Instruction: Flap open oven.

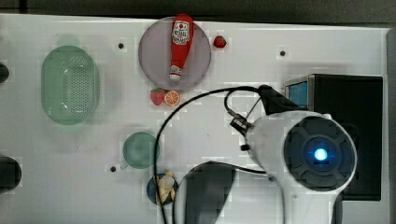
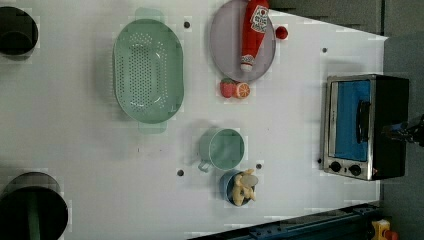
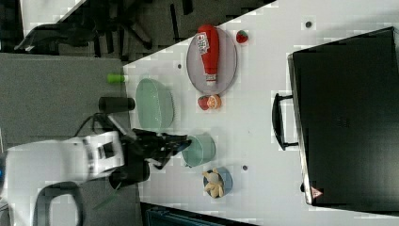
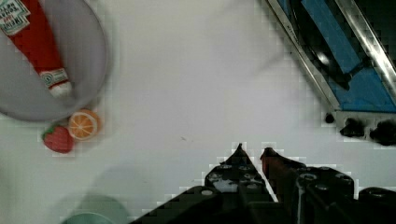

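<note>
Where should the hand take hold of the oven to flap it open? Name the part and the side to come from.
Grip the dark bar handle across the blue-tinted door of the oven. It stands clear of the door on two posts, as the right view shows, leaving room behind it. Probably come from the door's side, over the open table.

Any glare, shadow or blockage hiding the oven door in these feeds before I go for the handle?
Left view: the oven door reads plain blue, its handle distinct. Top view: the arm's bright blue light sits over the oven. Wrist view: a small glint on the door by the handle; gripper dark against the white table.
</note>
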You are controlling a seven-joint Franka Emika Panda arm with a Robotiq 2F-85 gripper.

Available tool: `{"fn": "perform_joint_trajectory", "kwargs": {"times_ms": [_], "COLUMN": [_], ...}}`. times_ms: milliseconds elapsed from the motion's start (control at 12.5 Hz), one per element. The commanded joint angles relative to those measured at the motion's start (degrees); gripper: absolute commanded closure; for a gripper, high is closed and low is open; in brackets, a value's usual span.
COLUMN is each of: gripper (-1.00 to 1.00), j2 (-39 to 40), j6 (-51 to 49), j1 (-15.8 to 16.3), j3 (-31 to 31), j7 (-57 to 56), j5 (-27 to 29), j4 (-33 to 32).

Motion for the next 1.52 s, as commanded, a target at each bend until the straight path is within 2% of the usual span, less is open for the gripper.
{"fn": "perform_joint_trajectory", "kwargs": {"times_ms": [80,320,560,960,1520], "gripper": [0.65,0.65,0.65,0.65,0.65], "j2": [1.56,5.01,9.01,15.55,23.07], "j6": [4.13,9.50,15.10,18.08,24.86], "j1": [-1.08,-1.14,-1.32,-1.41,-1.32], "j3": [-6.09,-10.47,-13.57,-16.64,-15.68], "j7": [-20.14,-36.97,-44.19,-44.39,-44.19], "j5": [-0.95,-0.92,-0.92,-0.71,0.37], "j4": [-1.61,-1.62,-1.61,-1.60,-1.62]}}
